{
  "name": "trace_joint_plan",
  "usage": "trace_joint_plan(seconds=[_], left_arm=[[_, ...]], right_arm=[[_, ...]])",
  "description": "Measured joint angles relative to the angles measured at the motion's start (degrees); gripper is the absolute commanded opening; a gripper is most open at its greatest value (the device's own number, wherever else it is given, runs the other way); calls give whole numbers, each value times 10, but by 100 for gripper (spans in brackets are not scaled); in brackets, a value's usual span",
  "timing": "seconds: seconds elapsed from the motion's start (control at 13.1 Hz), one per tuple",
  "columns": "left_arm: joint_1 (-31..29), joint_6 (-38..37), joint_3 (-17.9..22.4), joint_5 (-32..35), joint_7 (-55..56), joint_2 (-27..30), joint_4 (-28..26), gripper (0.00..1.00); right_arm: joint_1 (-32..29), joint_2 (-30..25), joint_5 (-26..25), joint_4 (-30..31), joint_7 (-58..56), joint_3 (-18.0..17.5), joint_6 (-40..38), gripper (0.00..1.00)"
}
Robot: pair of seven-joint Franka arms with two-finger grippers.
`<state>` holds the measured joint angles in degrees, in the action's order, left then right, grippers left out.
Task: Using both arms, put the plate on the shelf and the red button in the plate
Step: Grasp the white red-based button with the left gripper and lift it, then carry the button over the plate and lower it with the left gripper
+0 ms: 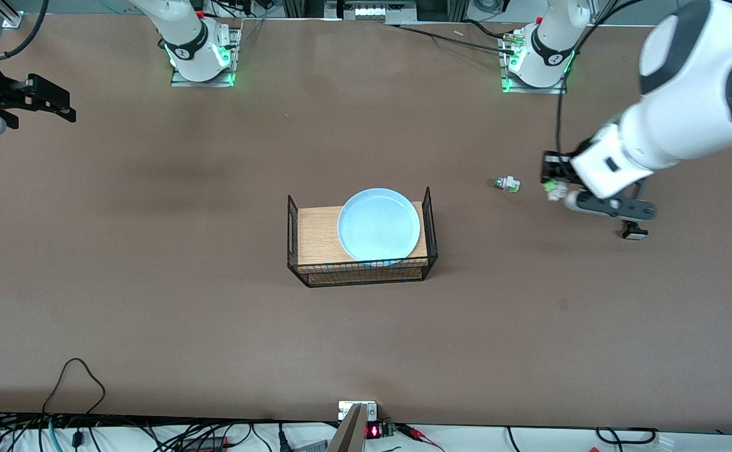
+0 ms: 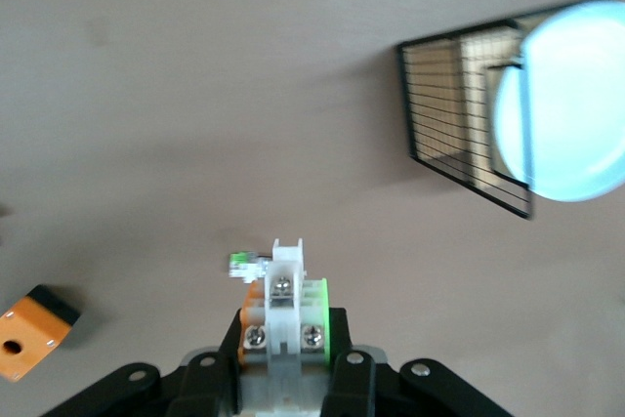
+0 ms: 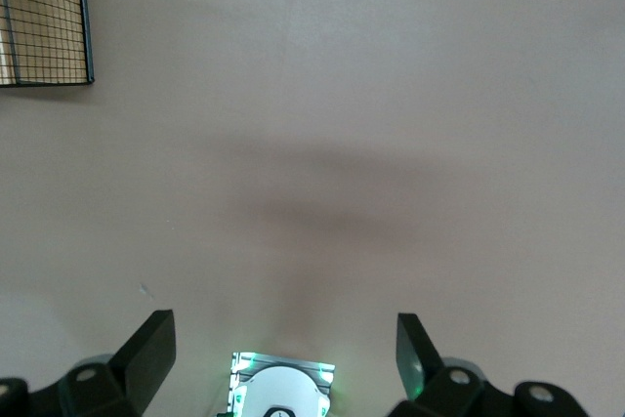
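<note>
The pale-blue plate (image 1: 378, 224) lies flat on the wooden top of the wire rack (image 1: 316, 235) at the table's middle, at the rack's end toward the left arm. It also shows in the left wrist view (image 2: 571, 104). My left gripper (image 1: 554, 186) is above the table toward the left arm's end. It is shut on a small whitish part with green and orange sides, the red button (image 2: 285, 300); its red cap is hidden. My right gripper (image 1: 69, 107) is open and empty above the right arm's end of the table (image 3: 283, 339).
A similar white-green part (image 1: 507, 184) lies on the table between the rack and the left gripper, also seen in the left wrist view (image 2: 249, 266). A black button with a white face (image 1: 634, 232) lies nearer the front camera than the left gripper. Cables run along the table's near edge.
</note>
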<state>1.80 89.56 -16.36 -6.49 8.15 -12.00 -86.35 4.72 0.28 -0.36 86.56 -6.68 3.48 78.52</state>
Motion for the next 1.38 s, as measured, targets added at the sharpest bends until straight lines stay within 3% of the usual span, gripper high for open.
trace_joint_plan(seconds=[0.23,0.54,0.92,1.38], left_arm=[[89,12,-6,6,56,-30,17,0],[161,53,-7,7,150,-126,98,0],[198,149,-5,9,198,-223,148,0],[208,192,-1,10,206,-263,151,0]], right_arm=[[-1,7,-2,3,0,0,39,100],[-8,13,-24,2,0,0,54,100],[-18,-7,-31,-6,3,17,20,100],[-23,-47,-31,46,10,23,29,100]])
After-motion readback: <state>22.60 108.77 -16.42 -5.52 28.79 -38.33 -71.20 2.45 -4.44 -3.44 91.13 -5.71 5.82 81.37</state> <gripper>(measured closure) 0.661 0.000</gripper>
